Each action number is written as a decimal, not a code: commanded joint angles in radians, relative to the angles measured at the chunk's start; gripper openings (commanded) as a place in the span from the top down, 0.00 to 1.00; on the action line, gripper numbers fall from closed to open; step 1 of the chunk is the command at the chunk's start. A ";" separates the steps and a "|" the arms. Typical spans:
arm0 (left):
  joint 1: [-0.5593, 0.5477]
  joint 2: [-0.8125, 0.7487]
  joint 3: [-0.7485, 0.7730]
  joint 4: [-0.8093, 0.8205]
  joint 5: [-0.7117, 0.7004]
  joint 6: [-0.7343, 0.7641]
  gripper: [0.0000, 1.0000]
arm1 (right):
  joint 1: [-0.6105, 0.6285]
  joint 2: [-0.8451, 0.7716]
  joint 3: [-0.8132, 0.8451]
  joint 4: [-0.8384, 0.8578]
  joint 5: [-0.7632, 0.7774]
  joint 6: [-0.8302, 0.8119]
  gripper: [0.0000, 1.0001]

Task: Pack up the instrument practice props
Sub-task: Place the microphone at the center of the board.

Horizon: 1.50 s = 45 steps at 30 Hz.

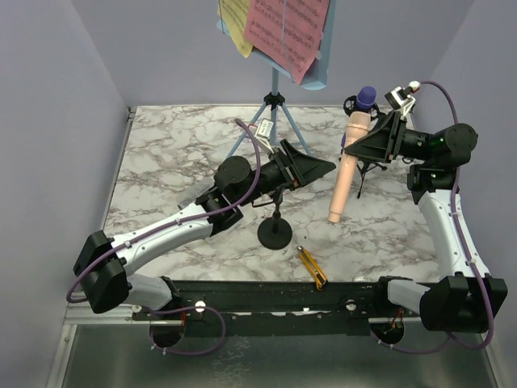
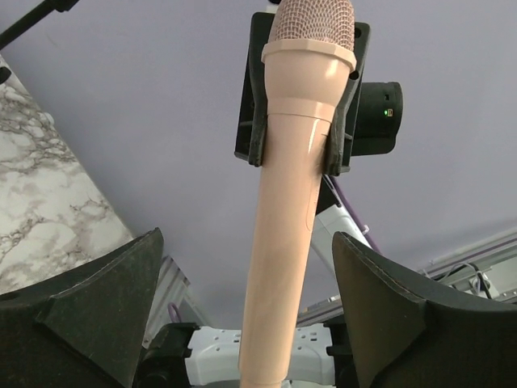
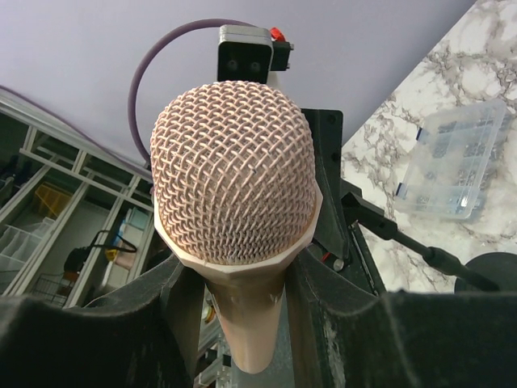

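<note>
Beige microphone (image 1: 342, 182) hangs clamped in the right gripper (image 1: 354, 145); the left gripper (image 1: 326, 168) gapes just short of it. Black mic mount (image 1: 275, 233) stands near the microphone.

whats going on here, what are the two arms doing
The right gripper is clamped on the beige microphone just below its mesh head, holding it at a slant. The left gripper is open, its fingers just short of the handle. The purple microphone and the music stand with its pink and yellow pages are at the back, not yet packed.
</note>
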 commanded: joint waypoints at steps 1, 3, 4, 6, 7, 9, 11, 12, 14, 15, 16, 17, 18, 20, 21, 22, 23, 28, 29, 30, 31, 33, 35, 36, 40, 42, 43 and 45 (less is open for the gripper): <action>-0.012 0.045 0.048 0.049 0.063 -0.048 0.16 | -0.006 -0.003 -0.019 0.040 0.026 0.016 1.00; -0.017 0.060 0.057 0.058 0.078 -0.052 0.18 | -0.005 -0.004 -0.025 0.043 0.026 0.016 1.00; -0.020 0.066 0.062 0.064 0.083 -0.054 0.20 | -0.005 -0.004 -0.026 0.043 0.028 0.016 1.00; -0.024 0.075 0.068 0.071 0.090 -0.055 0.22 | -0.005 -0.006 -0.028 0.044 0.030 0.016 1.00; -0.027 0.079 0.071 0.077 0.092 -0.057 0.25 | -0.005 -0.006 -0.030 0.044 0.030 0.016 1.00; -0.030 0.088 0.074 0.083 0.099 -0.061 0.27 | -0.006 -0.006 -0.030 0.047 0.030 0.016 1.00; -0.032 0.101 0.080 0.090 0.112 -0.070 0.31 | -0.006 -0.005 -0.032 0.049 0.030 0.016 1.00; -0.032 0.107 0.083 0.092 0.122 -0.075 0.32 | -0.005 -0.005 -0.034 0.051 0.030 0.014 1.00; -0.033 0.121 0.092 0.098 0.139 -0.087 0.36 | -0.006 -0.005 -0.037 0.051 0.031 0.014 1.00; -0.035 0.129 0.096 0.101 0.147 -0.092 0.37 | -0.005 -0.005 -0.037 0.051 0.031 0.013 1.00; -0.034 0.136 0.100 0.104 0.156 -0.098 0.39 | -0.005 -0.006 -0.038 0.051 0.032 0.013 1.00; -0.036 0.144 0.105 0.106 0.164 -0.101 0.40 | -0.005 -0.007 -0.039 0.051 0.031 0.011 1.00; -0.037 0.153 0.109 0.109 0.170 -0.105 0.42 | -0.005 -0.007 -0.039 0.051 0.031 0.011 1.00; -0.039 0.163 0.115 0.114 0.180 -0.111 0.45 | -0.005 -0.009 -0.040 0.051 0.033 0.012 1.00; -0.041 0.169 0.119 0.117 0.185 -0.112 0.47 | -0.006 -0.010 -0.040 0.051 0.032 0.010 1.00; -0.041 0.174 0.123 0.119 0.189 -0.112 0.49 | -0.006 -0.010 -0.040 0.051 0.032 0.009 1.00; -0.042 0.179 0.127 0.120 0.195 -0.112 0.52 | -0.005 -0.010 -0.041 0.050 0.033 0.005 1.00; -0.042 0.201 0.143 0.122 0.227 -0.121 0.60 | -0.006 -0.013 -0.044 0.027 0.034 -0.021 1.00; -0.042 0.204 0.145 0.122 0.233 -0.125 0.61 | -0.005 -0.013 -0.044 0.023 0.033 -0.026 1.00; -0.043 0.208 0.148 0.123 0.240 -0.127 0.62 | -0.005 -0.013 -0.044 0.019 0.034 -0.030 1.00; -0.044 0.211 0.151 0.125 0.247 -0.130 0.62 | -0.005 -0.012 -0.044 0.018 0.034 -0.034 1.00; -0.044 0.217 0.157 0.126 0.260 -0.135 0.62 | -0.005 -0.011 -0.043 0.014 0.035 -0.041 1.00; -0.045 0.221 0.162 0.129 0.269 -0.139 0.62 | -0.005 -0.010 -0.041 0.011 0.034 -0.045 1.00; -0.045 0.220 0.162 0.131 0.271 -0.141 0.62 | -0.006 -0.010 -0.042 0.011 0.034 -0.045 1.00; -0.045 0.219 0.157 0.139 0.271 -0.143 0.65 | -0.005 -0.012 -0.044 0.009 0.034 -0.053 1.00; -0.045 0.217 0.153 0.147 0.268 -0.141 0.77 | -0.005 -0.014 -0.045 0.009 0.034 -0.060 1.00; -0.045 0.215 0.149 0.151 0.267 -0.140 0.85 | -0.005 -0.016 -0.046 0.008 0.034 -0.063 0.99; -0.045 0.211 0.143 0.157 0.261 -0.132 0.99 | -0.006 -0.020 -0.049 0.003 0.037 -0.077 0.89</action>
